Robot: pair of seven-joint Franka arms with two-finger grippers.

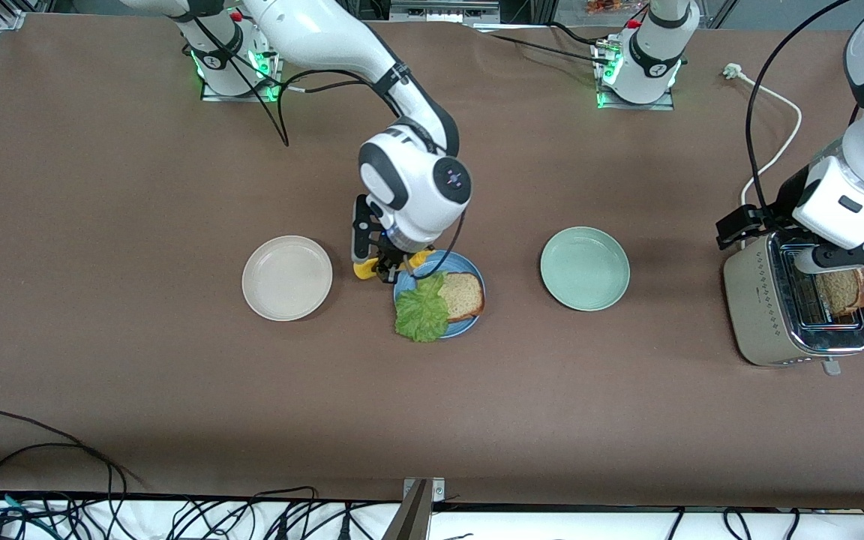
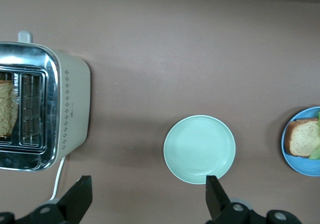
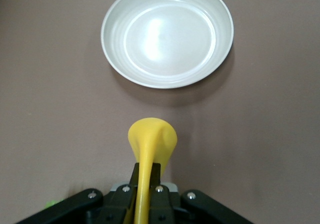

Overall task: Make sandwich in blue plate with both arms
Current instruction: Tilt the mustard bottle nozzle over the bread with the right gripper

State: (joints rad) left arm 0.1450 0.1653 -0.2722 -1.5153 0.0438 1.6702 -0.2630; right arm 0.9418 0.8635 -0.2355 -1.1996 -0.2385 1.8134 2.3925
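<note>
The blue plate [image 1: 465, 265] lies mid-table with a slice of brown bread [image 1: 464, 295] on it. A ruffled lettuce leaf [image 1: 421, 309] overlaps the slice and hangs over the plate's rim. My right gripper [image 1: 389, 268] hovers over the plate's edge toward the robots, shut on a yellow spatula pinched between its fingers. A second bread slice [image 1: 841, 291] stands in a slot of the toaster [image 1: 769, 315]. My left gripper [image 1: 848, 259] is up in the air at the toaster, open and empty [image 2: 148, 196]. The left wrist view also catches the blue plate [image 2: 300, 164].
A pale green plate [image 1: 584, 268] lies between the blue plate and the toaster. A beige plate [image 1: 287, 277] lies toward the right arm's end. The toaster's white cord [image 1: 784, 142] runs toward the robots' bases. Cables hang along the table's edge nearest the front camera.
</note>
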